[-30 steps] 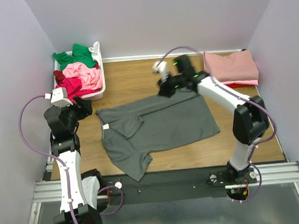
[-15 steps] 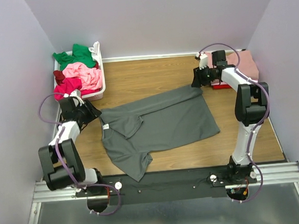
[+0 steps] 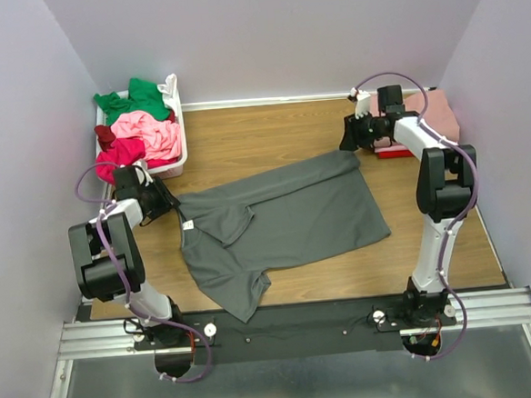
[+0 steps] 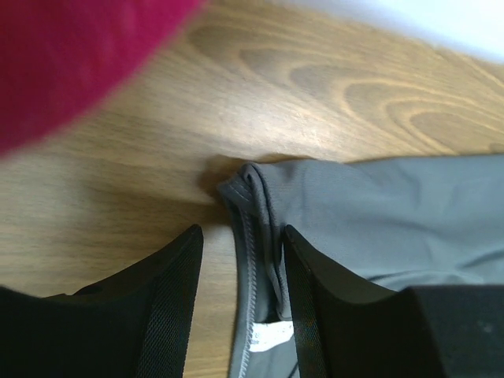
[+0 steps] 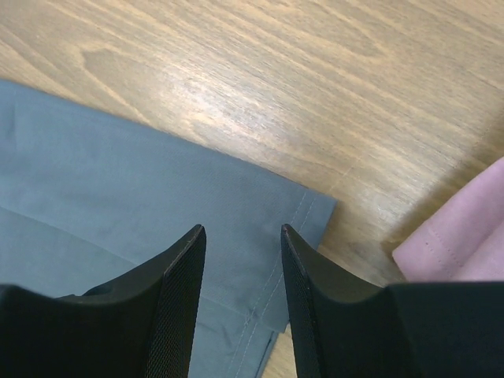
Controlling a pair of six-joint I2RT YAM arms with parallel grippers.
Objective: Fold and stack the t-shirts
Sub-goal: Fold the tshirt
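Broadly, the grey shirt (image 3: 285, 220) lies spread across the middle of the table (image 3: 243, 132), slanting from its left corner up to its far-right corner. One sleeve at the near side runs over the table's front edge onto the black rail. The left gripper (image 3: 161, 204) sits at the shirt's left corner, just off the basket (image 3: 180, 123) and close to the table's left edge, so room on that side is tight. In the left wrist view its fingers (image 4: 177, 299) stand apart, straddling the bunched, stitched edge of the cloth. Bare wood shows between the left finger and the fold, so nothing is pinched. The right gripper (image 3: 348, 140) hangs over the far-right corner. Its fingers (image 5: 177, 291) are likewise parted, with flat grey hem showing between them, and only a narrow strip of wood separates that corner from the folded pink stack (image 3: 419, 115). The widest bare wood lies beyond the shirt, between basket and stack, with more at the near right. A red shirt (image 3: 392, 153) peeks out under the stack, mostly covered. The basket's pile shows green, pink and magenta cloth, its lower layers hidden. From above, both sets of fingers are visible beside the wrists. Neither wrist view shows whether the tips touch the cloth. A white tag (image 4: 272, 335) is partly hidden by the right finger.
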